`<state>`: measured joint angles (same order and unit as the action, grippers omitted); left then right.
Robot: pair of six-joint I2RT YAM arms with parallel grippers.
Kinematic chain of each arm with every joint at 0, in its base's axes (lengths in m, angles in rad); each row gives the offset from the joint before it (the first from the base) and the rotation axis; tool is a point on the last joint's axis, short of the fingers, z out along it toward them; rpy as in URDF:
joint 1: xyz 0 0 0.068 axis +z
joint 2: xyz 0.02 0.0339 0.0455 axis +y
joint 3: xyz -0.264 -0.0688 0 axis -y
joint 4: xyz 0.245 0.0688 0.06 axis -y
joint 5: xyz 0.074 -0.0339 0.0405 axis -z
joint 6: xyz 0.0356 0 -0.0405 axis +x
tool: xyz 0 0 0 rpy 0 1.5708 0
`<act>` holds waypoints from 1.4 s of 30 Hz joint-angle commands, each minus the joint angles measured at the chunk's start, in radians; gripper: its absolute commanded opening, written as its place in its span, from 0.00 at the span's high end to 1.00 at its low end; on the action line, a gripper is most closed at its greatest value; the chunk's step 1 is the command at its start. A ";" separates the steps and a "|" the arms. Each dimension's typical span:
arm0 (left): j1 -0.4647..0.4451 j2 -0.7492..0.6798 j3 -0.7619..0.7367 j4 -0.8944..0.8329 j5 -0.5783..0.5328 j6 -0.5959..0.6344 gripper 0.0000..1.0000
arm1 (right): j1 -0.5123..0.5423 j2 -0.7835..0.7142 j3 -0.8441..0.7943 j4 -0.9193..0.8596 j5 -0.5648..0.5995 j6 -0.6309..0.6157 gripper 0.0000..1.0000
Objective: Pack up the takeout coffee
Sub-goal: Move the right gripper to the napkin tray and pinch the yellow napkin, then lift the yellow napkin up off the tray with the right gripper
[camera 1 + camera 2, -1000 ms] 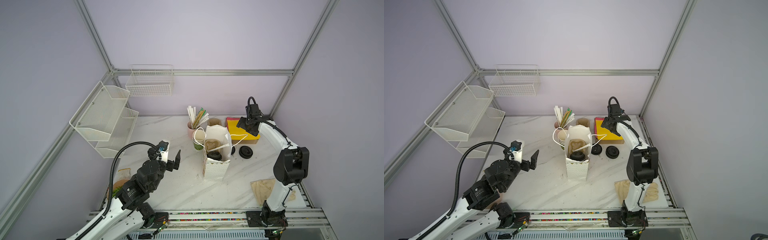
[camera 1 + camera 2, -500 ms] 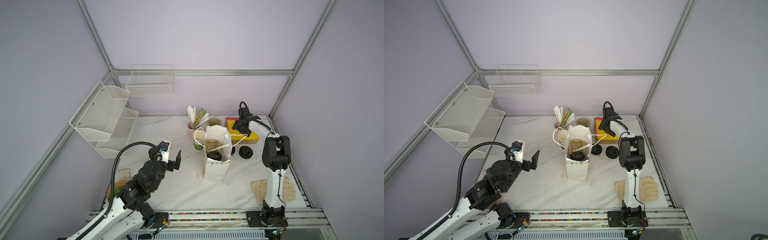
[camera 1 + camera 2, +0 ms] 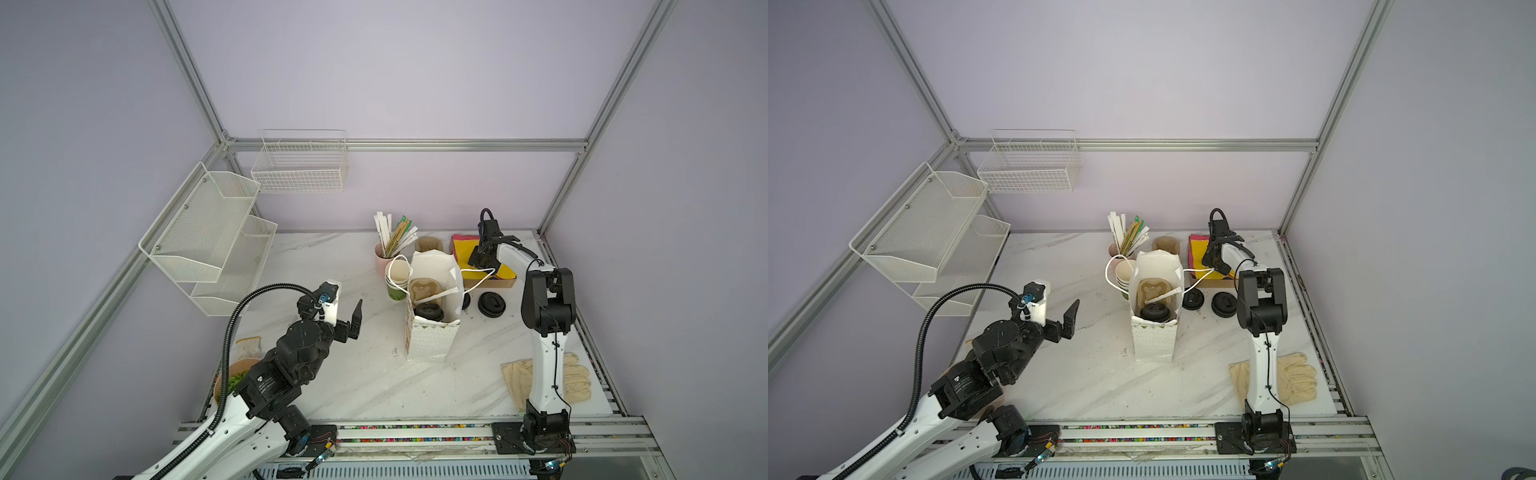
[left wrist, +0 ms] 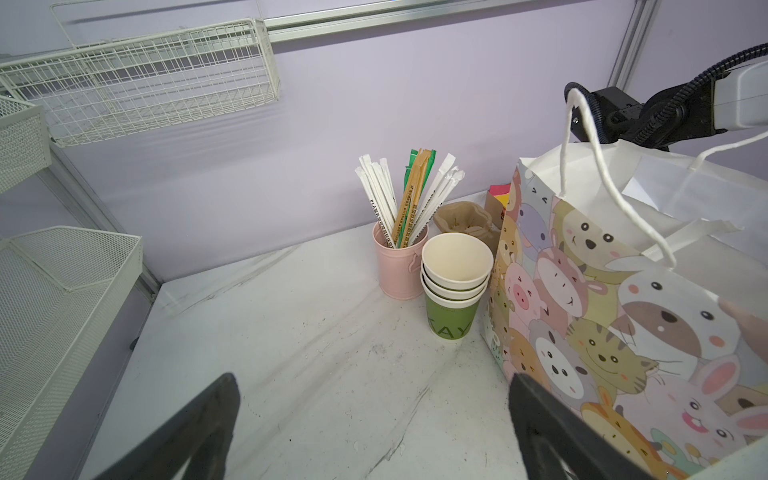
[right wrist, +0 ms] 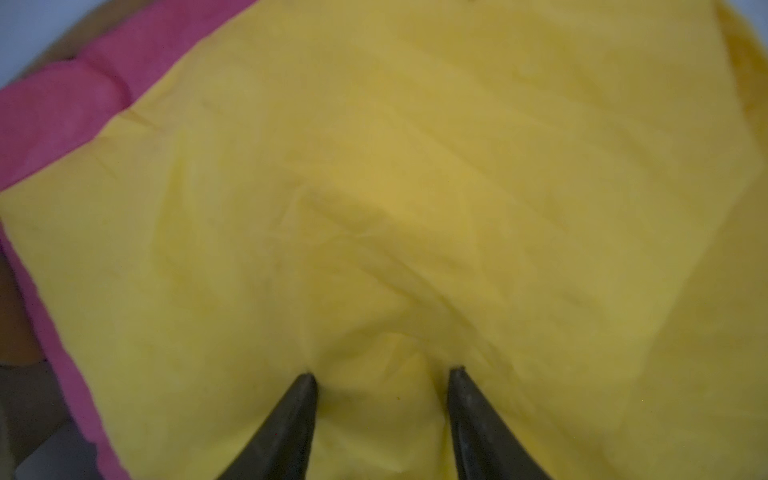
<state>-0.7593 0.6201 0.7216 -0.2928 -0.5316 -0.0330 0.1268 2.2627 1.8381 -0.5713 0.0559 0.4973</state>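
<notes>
Right arm [image 3: 545,307] reaching forward, right claw [image 5: 380,372] narrower, tips apart on yellow napkin [image 5: 415,187], left claw [image 4: 372,376] wide apart

Matt tabletop [image 3: 353,374], metal mesh shelf [image 3: 199,232], paper cup stack [image 4: 454,291], creased yellow cloth [image 5: 415,166], plastic-lidded takeout coffee [image 3: 429,311].

Letters "TAY" on green cup stack [image 4: 451,320]

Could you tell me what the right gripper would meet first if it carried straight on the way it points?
The yellow napkin: the right gripper points straight at it, and its fingertips seem to touch the sheet.
</notes>
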 commanded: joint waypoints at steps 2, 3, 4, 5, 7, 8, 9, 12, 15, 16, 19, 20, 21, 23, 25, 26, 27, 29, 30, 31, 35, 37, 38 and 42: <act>0.006 0.000 -0.047 0.053 -0.004 0.010 0.00 | -0.004 0.014 0.008 0.022 -0.038 -0.008 0.60; 0.006 -0.002 -0.047 0.052 -0.003 0.011 0.00 | -0.005 0.010 0.004 0.024 -0.036 -0.008 0.63; 0.006 -0.001 -0.048 0.054 -0.003 0.011 0.00 | -0.005 0.006 0.002 0.027 -0.036 -0.009 0.67; 0.006 -0.002 -0.048 0.053 -0.002 0.012 0.00 | -0.006 0.003 -0.001 0.030 -0.037 -0.010 0.69; 0.006 -0.001 -0.048 0.054 -0.001 0.011 0.00 | -0.007 -0.001 -0.003 0.030 -0.037 -0.011 0.73; 0.006 -0.002 -0.048 0.054 -0.001 0.013 0.00 | -0.009 -0.005 -0.004 0.030 -0.037 -0.010 0.75; 0.007 -0.002 -0.048 0.054 0.001 0.012 0.00 | -0.011 -0.008 -0.005 0.030 -0.039 -0.010 0.77; 0.007 -0.002 -0.048 0.053 0.002 0.012 0.00 | -0.010 -0.027 -0.013 0.033 -0.035 -0.009 0.81; 0.005 0.000 -0.048 0.054 0.005 0.014 0.00 | -0.012 -0.044 -0.016 0.031 -0.023 -0.005 0.83; 0.006 0.000 -0.049 0.055 0.005 0.013 0.00 | -0.012 -0.050 -0.017 0.031 -0.019 -0.005 0.84; 0.006 0.000 -0.048 0.052 0.007 0.013 0.00 | -0.013 -0.064 -0.023 0.031 -0.013 -0.003 0.86; 0.005 0.000 -0.048 0.052 0.007 0.014 0.00 | -0.013 -0.068 -0.024 0.031 -0.012 -0.003 0.87; 0.005 0.000 -0.047 0.052 0.008 0.013 0.00 | -0.014 -0.072 -0.024 0.032 -0.011 -0.001 0.87; 0.007 0.000 -0.048 0.053 0.009 0.013 0.00 | -0.015 -0.075 -0.022 0.031 -0.014 -0.003 0.87; 0.007 0.000 -0.048 0.052 0.010 0.014 0.00 | -0.016 -0.080 -0.022 0.031 -0.012 0.000 0.87; 0.006 0.000 -0.048 0.051 0.012 0.013 0.00 | -0.016 -0.081 -0.022 0.031 -0.013 0.001 0.87; 0.006 0.000 -0.050 0.051 0.012 0.013 0.00 | -0.017 -0.081 -0.022 0.028 -0.011 0.005 0.86; 0.006 0.000 -0.049 0.050 0.012 0.013 0.00 | -0.018 -0.085 -0.022 0.031 -0.013 0.004 0.86; 0.006 0.000 -0.049 0.050 0.012 0.013 0.00 | -0.018 -0.085 -0.022 0.030 -0.013 0.004 0.87; 0.006 0.000 -0.050 0.051 0.012 0.013 0.00 | -0.019 -0.085 -0.021 0.030 -0.013 0.004 0.87; 0.006 0.000 -0.050 0.050 0.012 0.014 0.00 | -0.022 -0.094 -0.026 0.029 -0.013 0.009 0.88; 0.007 0.000 -0.050 0.051 0.015 0.014 0.00 | -0.023 -0.104 -0.028 0.030 -0.011 0.010 0.90; 0.007 0.002 -0.050 0.051 0.015 0.014 0.00 | -0.024 -0.111 -0.028 0.028 -0.009 0.013 0.95; 0.006 0.000 -0.050 0.052 0.017 0.015 0.00 | -0.027 -0.147 -0.038 0.029 -0.006 0.029 1.00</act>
<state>-0.7593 0.6235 0.7212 -0.2924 -0.5266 -0.0322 0.1070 2.1925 1.8103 -0.5423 0.0368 0.5079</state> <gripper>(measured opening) 0.997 0.048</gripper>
